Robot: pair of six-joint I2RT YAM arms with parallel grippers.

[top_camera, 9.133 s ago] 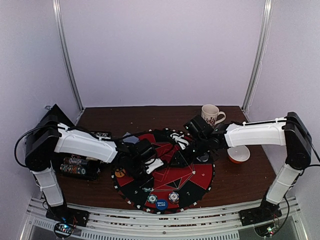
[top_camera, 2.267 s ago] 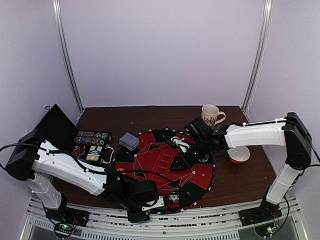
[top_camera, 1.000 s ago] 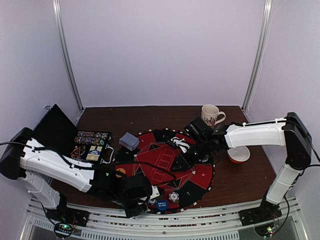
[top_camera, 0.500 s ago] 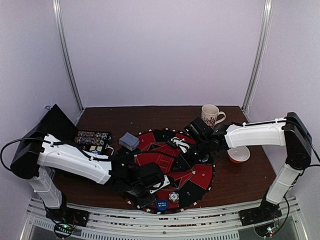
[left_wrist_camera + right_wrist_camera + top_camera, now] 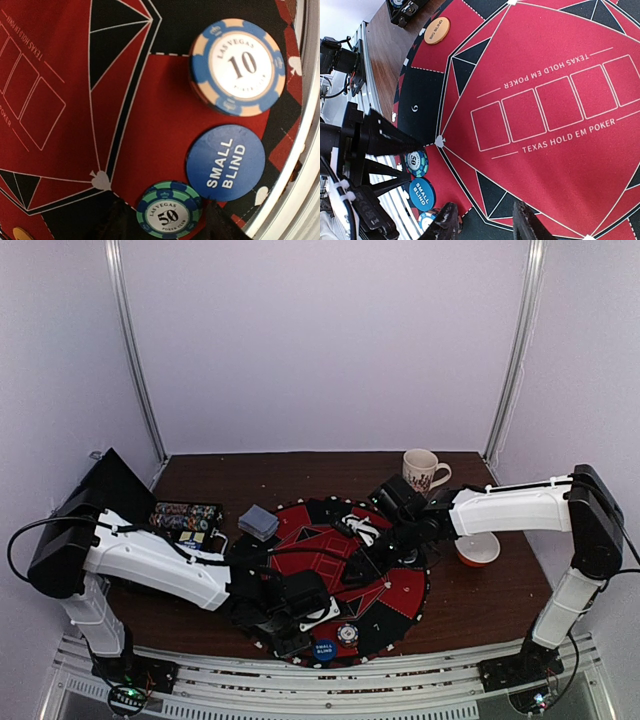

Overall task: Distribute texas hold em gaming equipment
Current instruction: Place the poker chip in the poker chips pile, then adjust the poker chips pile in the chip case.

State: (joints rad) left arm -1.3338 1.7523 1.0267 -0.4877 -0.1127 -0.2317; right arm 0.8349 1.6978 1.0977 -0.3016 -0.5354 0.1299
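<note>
While L tool [image 5: 165, 222] & R tool [image 5: 486, 224] sit wide, 2 chips [image 5: 235, 65] [image 5: 169, 215], 1 blue btn [image 5: 225, 162], 1 orange btn [image 5: 436, 30]

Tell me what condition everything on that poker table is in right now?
left gripper, open, empty.
right gripper, open, empty.
50 chip, lying flat on the mat.
10 chip stack, standing upright.
small blind button, flat, label up.
orange button, flat, label up.
card deck, stacked, backs up.
chip case, lid open.
mug, upright.
</note>
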